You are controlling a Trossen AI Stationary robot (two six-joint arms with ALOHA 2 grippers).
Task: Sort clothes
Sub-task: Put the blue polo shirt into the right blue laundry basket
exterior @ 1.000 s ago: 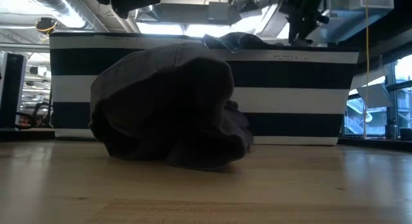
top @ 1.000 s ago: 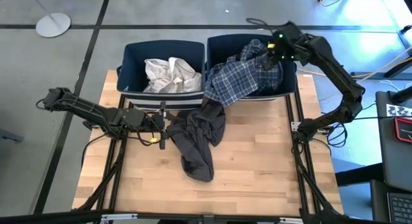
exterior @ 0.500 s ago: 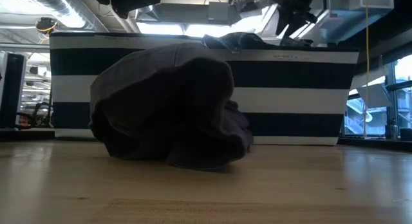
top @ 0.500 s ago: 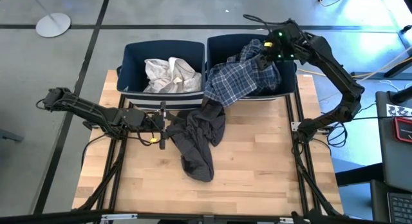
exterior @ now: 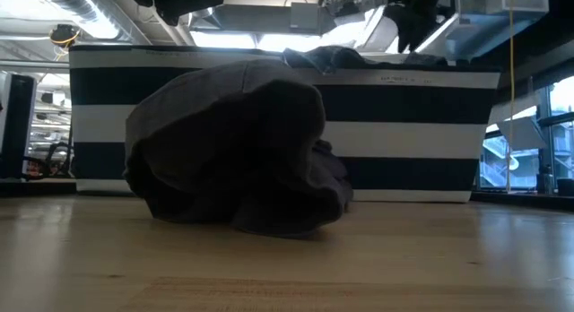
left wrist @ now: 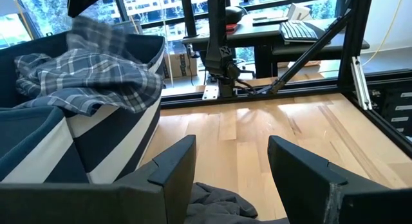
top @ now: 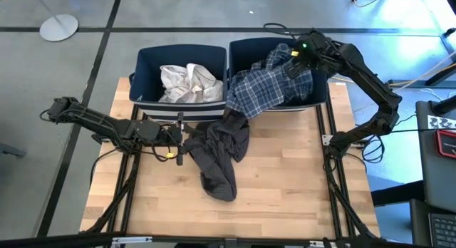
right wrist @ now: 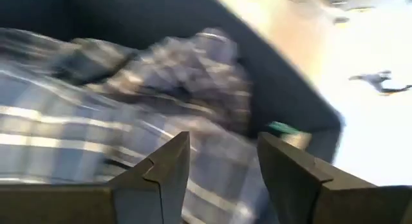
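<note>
The right gripper (top: 293,54) hangs over the right-hand navy fabric bin with white stripes (top: 319,91), above the back part of the blue-and-white plaid shirt (top: 260,88). Its two dark fingers (right wrist: 168,169) stand apart with nothing between them, the plaid cloth just beyond.

The plaid shirt lies heaped in that bin and spills over the bin's front wall, its lower edge hanging toward the light wooden tabletop (top: 278,177). Darker cloth shows in the bin under and behind the shirt, but its colour cannot be told.

The crumpled white garment (top: 187,83) sits inside the left-hand navy striped bin (top: 147,63).

The dark grey garment (top: 219,150) lies bunched on the tabletop just in front of the two bins, one end reaching up to the gap between them and touching the hanging plaid cloth. In the low view it rises as a rounded heap (exterior: 238,151) before the striped bin walls.

The left gripper (top: 179,137) is held well above the tabletop's left side, beside the grey garment's left edge. Its fingers (left wrist: 174,165) are parted, with grey fabric (left wrist: 222,208) lying on the tabletop beneath them, not gripped.
</note>
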